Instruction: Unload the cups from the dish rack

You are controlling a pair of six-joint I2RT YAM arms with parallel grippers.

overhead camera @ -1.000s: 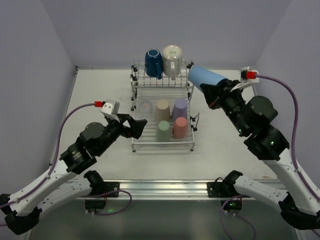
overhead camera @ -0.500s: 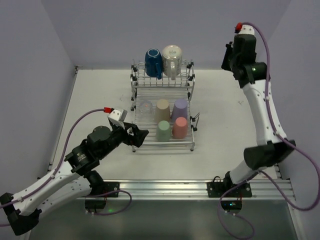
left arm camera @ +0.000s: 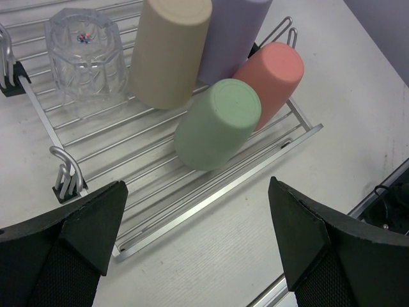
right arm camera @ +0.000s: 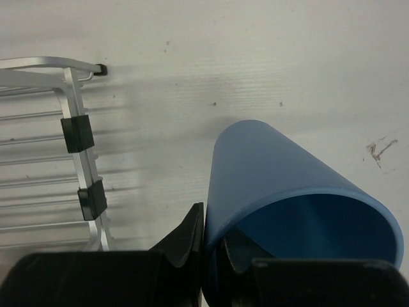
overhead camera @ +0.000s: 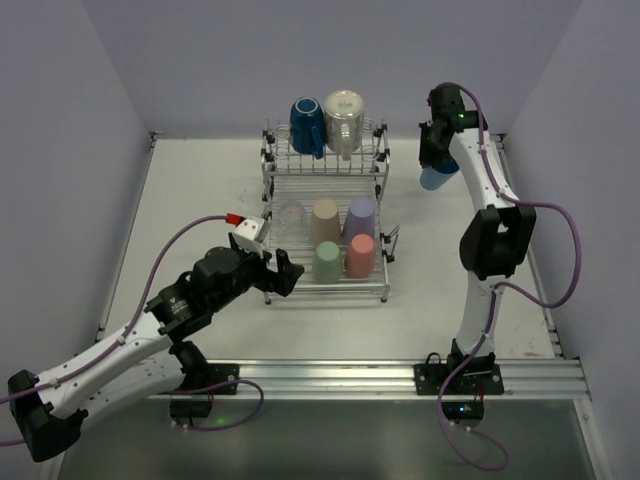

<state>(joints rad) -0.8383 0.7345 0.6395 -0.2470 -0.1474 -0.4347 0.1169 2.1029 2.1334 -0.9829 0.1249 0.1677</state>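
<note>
The chrome dish rack (overhead camera: 272, 196) stands mid-table. Its raised back tier holds a dark-blue mug (overhead camera: 306, 125) and a whitish mug (overhead camera: 343, 122). On its tray are clear (overhead camera: 290, 218), tan (overhead camera: 324, 220), lavender (overhead camera: 359, 217), green (overhead camera: 326, 261) and pink (overhead camera: 360, 255) tumblers. My left gripper (overhead camera: 285, 275) is open and empty at the rack's front left corner; its wrist view shows the green tumbler (left arm camera: 217, 125) ahead of the fingers (left arm camera: 89, 224). My right gripper (right arm camera: 214, 249) is shut on the rim of the light-blue tumbler (right arm camera: 281, 173), mouth up, low over the table right of the rack's back end (overhead camera: 437, 178).
The rack's right back corner (right arm camera: 77, 128) lies just left of the held tumbler. A small dark mark (right arm camera: 377, 150) is on the table to its right. Purple walls close in the back and both sides. A metal rail (overhead camera: 330, 375) runs along the near edge.
My right arm swung up and back with the light-blue tumbler, then brought it down beside the rack's back right. My left gripper crept right toward the rack's front.
</note>
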